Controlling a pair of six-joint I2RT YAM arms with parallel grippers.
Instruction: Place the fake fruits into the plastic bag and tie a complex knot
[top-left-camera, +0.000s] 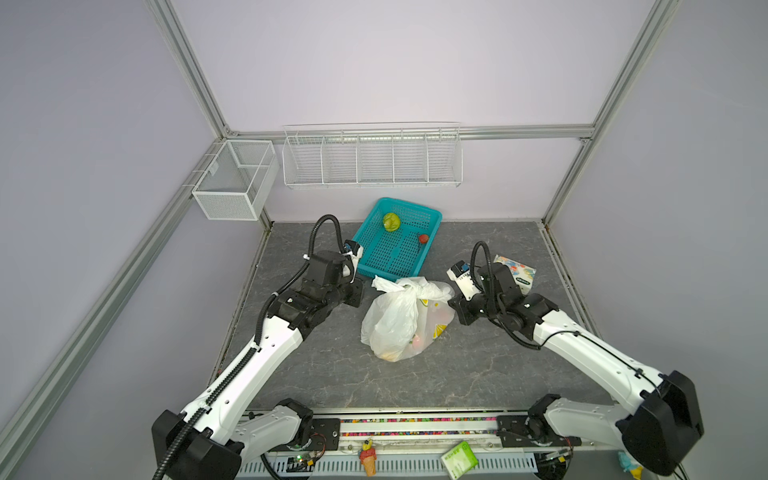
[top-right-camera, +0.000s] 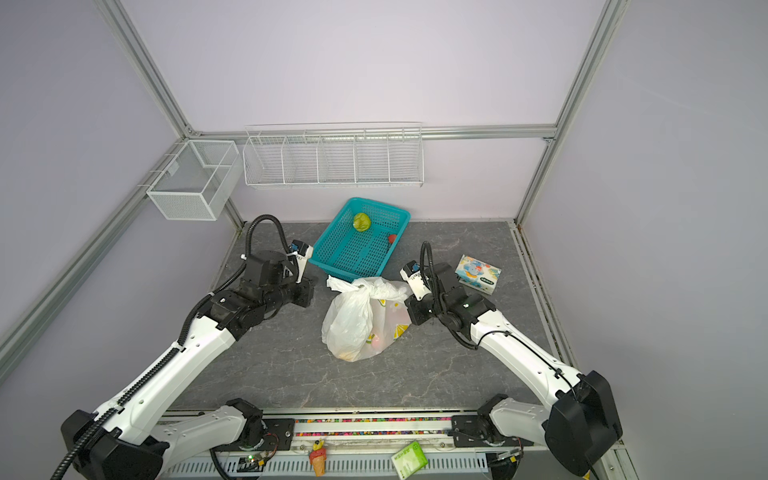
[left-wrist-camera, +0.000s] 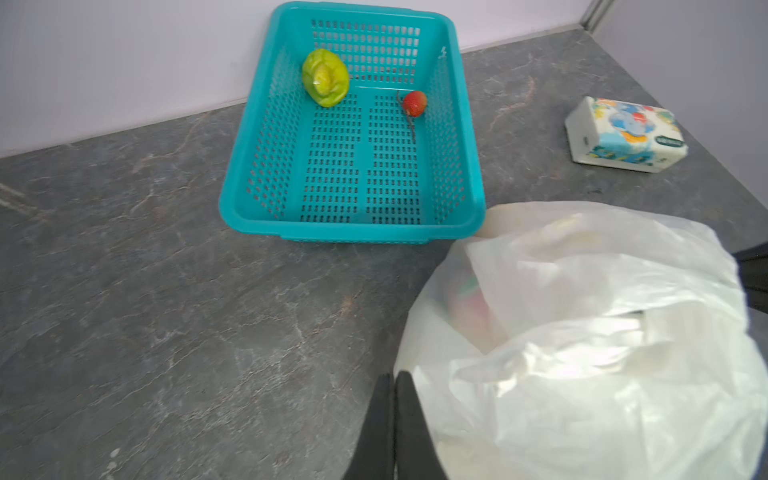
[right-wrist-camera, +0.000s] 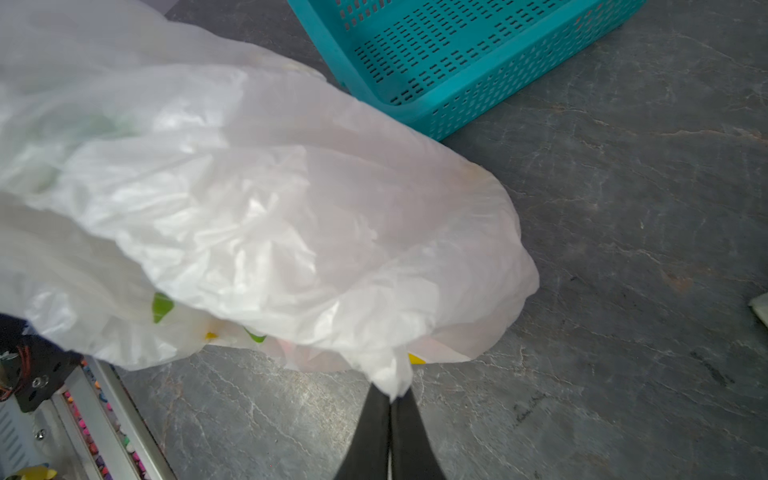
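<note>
The plastic bag (top-left-camera: 395, 322) (top-right-camera: 353, 320) lies in the middle of the table, its handles bunched at the end near the teal basket (top-left-camera: 415, 205). Fake fruits show faintly through its thin wall (top-left-camera: 415, 341). A green round fruit (top-left-camera: 391, 221) (left-wrist-camera: 325, 83) and a red strawberry (top-left-camera: 423, 238) (left-wrist-camera: 414, 103) lie in the basket. My right gripper (right-wrist-camera: 392, 395) (top-left-camera: 452, 302) is shut on a pinch of the bag's film (right-wrist-camera: 291, 216). My left gripper (left-wrist-camera: 394, 376) (top-left-camera: 360, 296) is shut with nothing in it, its fingertips right beside the bag (left-wrist-camera: 582, 353).
A cartoon-printed packet (top-left-camera: 515, 272) (left-wrist-camera: 625, 135) lies behind my right arm. White wire racks (top-left-camera: 372, 156) (top-left-camera: 235, 178) hang on the back wall. An ice-cream cone figurine (top-left-camera: 368, 457) and a green packet (top-left-camera: 459, 459) sit on the front rail.
</note>
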